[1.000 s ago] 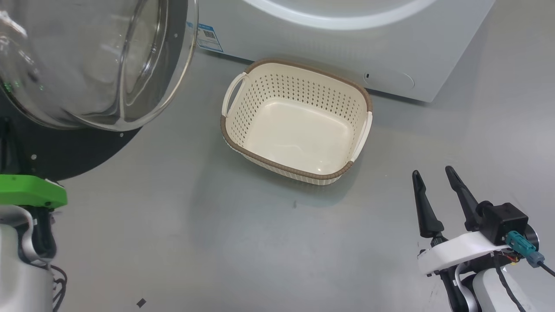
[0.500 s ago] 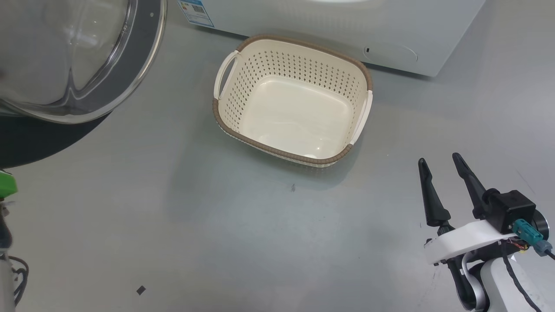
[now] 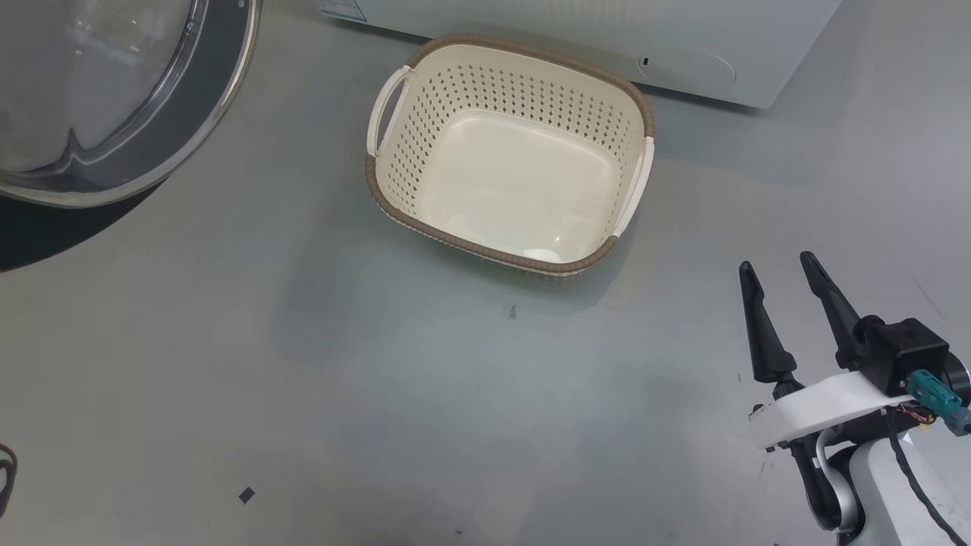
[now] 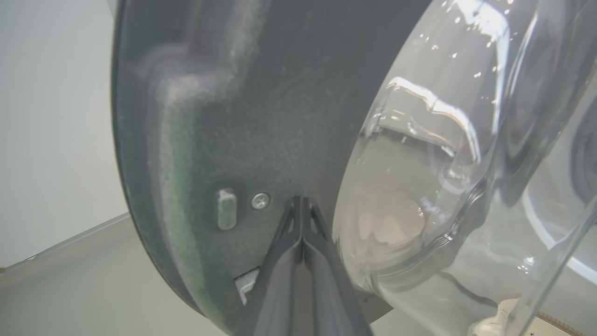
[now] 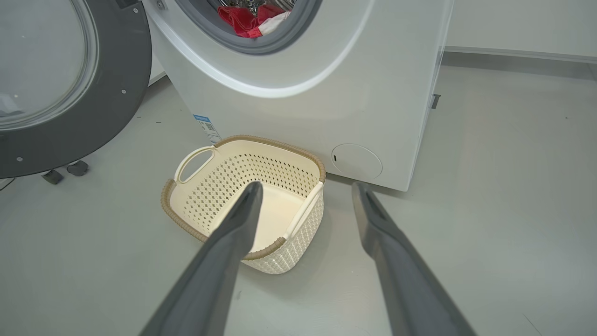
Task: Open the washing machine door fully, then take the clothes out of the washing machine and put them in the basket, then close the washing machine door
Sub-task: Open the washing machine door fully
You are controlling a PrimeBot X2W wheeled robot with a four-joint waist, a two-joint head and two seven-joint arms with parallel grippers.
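The washing machine door (image 3: 114,98), black with a bulging glass bowl, hangs swung out at the upper left. My left gripper (image 4: 302,199) is shut, its tips against the door's (image 4: 224,116) dark inner face just left of the glass. The cream basket (image 3: 485,83) stands on the floor with nothing in it, in front of the white washing machine (image 3: 576,30). Red and white clothes (image 5: 245,21) lie in the drum hole of the washing machine (image 5: 373,93). My right gripper (image 3: 777,262) is open at the lower right, holding nothing, and its view looks between the fingers of the gripper (image 5: 307,185) toward the basket (image 5: 280,144).
The floor is bare grey, with a small black scrap (image 3: 246,495) at the lower left. A round flap (image 3: 686,68) and a blue label (image 5: 205,126) sit low on the machine's front. Two small dark blocks (image 5: 65,171) rest on the floor under the door (image 5: 93,107).
The head camera has shifted, so the whole picture slid upward. Measured against the basket, the door has swung farther left. The green part of my left arm has left the head view.
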